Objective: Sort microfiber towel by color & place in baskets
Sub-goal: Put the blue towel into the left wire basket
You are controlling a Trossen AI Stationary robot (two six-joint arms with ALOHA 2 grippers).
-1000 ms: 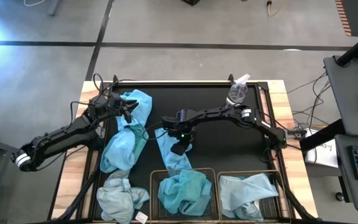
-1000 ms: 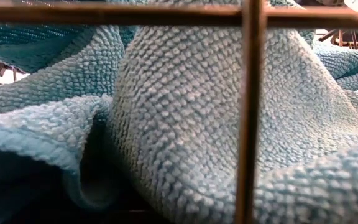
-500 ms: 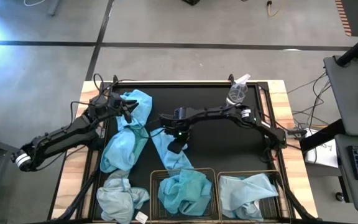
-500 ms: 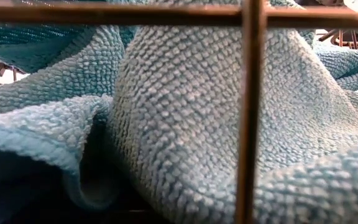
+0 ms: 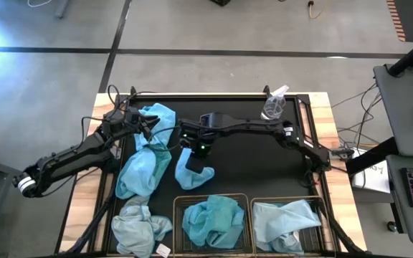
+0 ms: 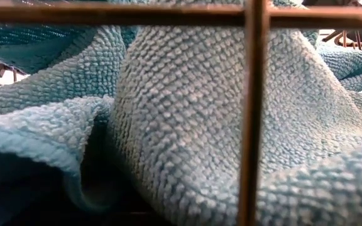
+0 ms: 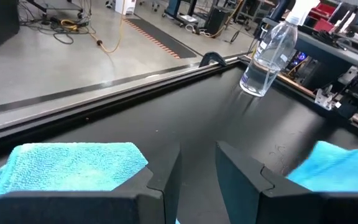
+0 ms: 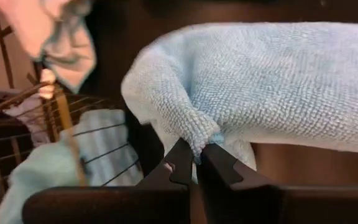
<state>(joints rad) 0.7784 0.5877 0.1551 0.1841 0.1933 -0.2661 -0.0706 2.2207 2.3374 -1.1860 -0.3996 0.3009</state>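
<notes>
Towel in my jaws: my right jaws (image 8: 196, 163) are pinched tight on a fold of a pale blue towel (image 5: 193, 170), lifted over the middle of the desk (image 5: 257, 165).
Done: each of the two baskets (image 5: 189, 203) holds a towel.
Left to do: more towels (image 5: 143, 161) lie on the left.
My left jaws (image 7: 197, 171): resting by them, partly apart, holding nothing.

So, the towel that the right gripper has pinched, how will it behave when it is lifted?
Probably floppy: the towel already sags in folds around the shut right gripper. It looks light, held by only a small pinched fold. It may trail over the black table and catch on the basket rim.
</notes>
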